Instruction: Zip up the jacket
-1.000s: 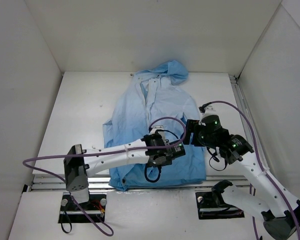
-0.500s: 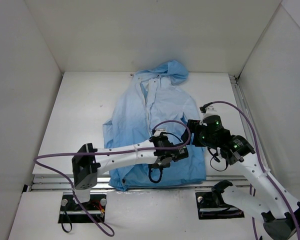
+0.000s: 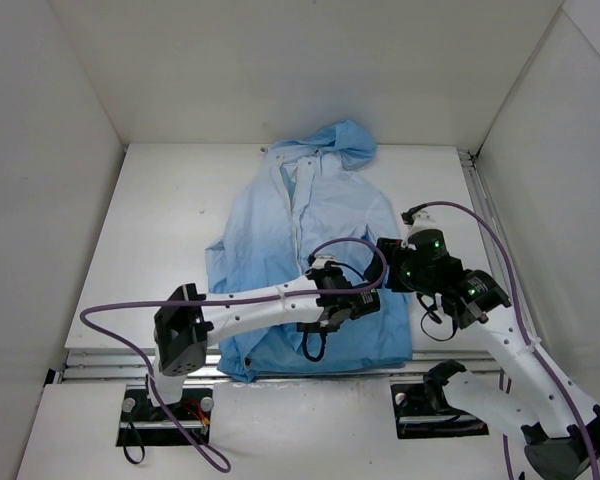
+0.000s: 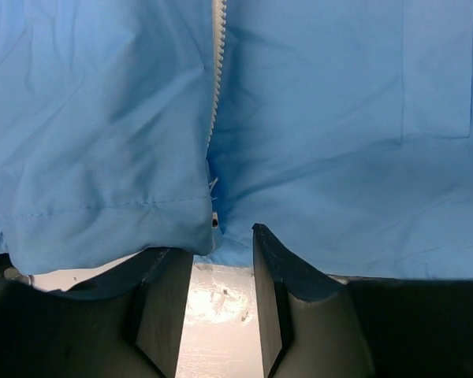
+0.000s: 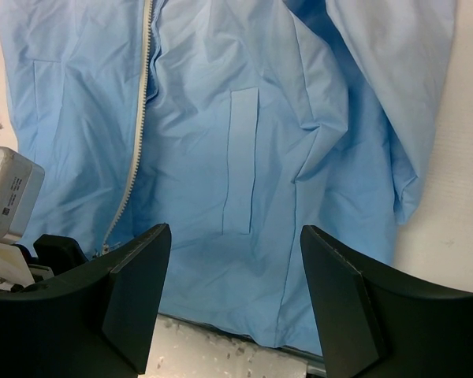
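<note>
Centering the parted left gripper (image 4: 221, 236) on the jacket (image 4: 339, 118) zipper (image 4: 215, 94) base is key imo; right gripper (image 5: 235, 232) hangs partly open.

2 white arms (image 3: 250, 305), black joints w/ green LEDs (image 3: 432, 241), purple cables (image 3: 446, 204), black wedge end effector fingers (image 4: 162, 307)

A white table (image 4: 218, 303) showed between the fingers of the left gripper (image 4: 223, 236); white walls (image 3: 280, 70) stood well beyond it, a metal rail (image 3: 330, 374) near behind it.
</note>
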Robot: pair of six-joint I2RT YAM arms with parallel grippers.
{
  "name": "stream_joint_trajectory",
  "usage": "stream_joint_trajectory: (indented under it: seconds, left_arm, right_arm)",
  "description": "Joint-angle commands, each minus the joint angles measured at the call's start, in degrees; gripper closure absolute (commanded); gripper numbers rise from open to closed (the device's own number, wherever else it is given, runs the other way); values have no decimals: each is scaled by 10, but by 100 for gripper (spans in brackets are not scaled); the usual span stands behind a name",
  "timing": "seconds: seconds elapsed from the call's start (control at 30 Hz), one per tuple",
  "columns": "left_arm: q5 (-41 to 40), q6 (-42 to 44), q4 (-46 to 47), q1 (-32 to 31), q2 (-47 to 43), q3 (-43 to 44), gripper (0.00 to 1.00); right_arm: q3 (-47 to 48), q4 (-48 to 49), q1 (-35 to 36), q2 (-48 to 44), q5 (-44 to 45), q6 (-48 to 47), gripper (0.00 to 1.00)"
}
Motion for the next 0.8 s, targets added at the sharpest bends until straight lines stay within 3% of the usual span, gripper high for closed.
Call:
stream_joint_trajectory:
  seconds: [0.0,0.23,0.33,0.43,0.5,0.63,0.77]
  left_arm:
    - [-28,12,-43,5,0,36,68]
    - [-27,22,-48,10,10,46,76]
    - [-28,22,-48,10,9,44,83]
    - [-33,18,-51,10,-2,40,99]
    - [-41,14,-56,15,-11,32,100]
    - [-53,13,-35,21,-72,-8,100]
    - [-64,20,40,38,-188,-103,100]
  right_arm:
    - [5,16,-7,5,-3,-11,37]
    - [4,17,-11,6,-18,-11,37]
    - [2,17,-12,7,-21,-11,37]
    - [3,20,-15,6,-29,-17,38]
    - [2,23,-13,3,-38,-19,38]
    - [3,48,-14,-3,-89,-35,37]
    - [4,88,-11,-4,-184,-56,26]
